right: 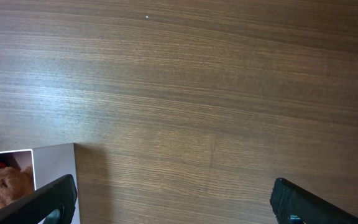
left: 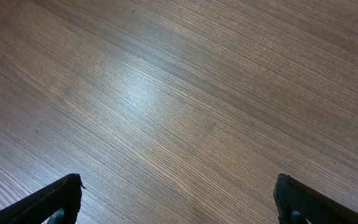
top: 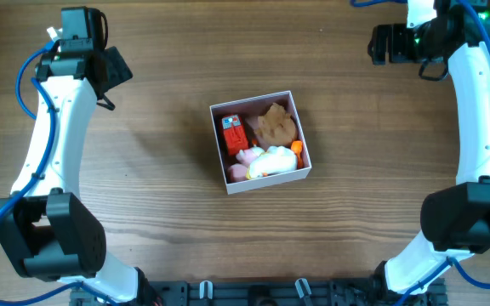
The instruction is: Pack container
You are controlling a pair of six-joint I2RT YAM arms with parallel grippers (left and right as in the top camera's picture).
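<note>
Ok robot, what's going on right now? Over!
Left fingers open, empty. Right fingers open, empty. Container mid-table, toys inside. Nothing in the way.

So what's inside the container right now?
The container holds a red toy, a brown plush, a pink toy, a white one and an orange piece. Its floor and anything beneath them are covered.
</note>
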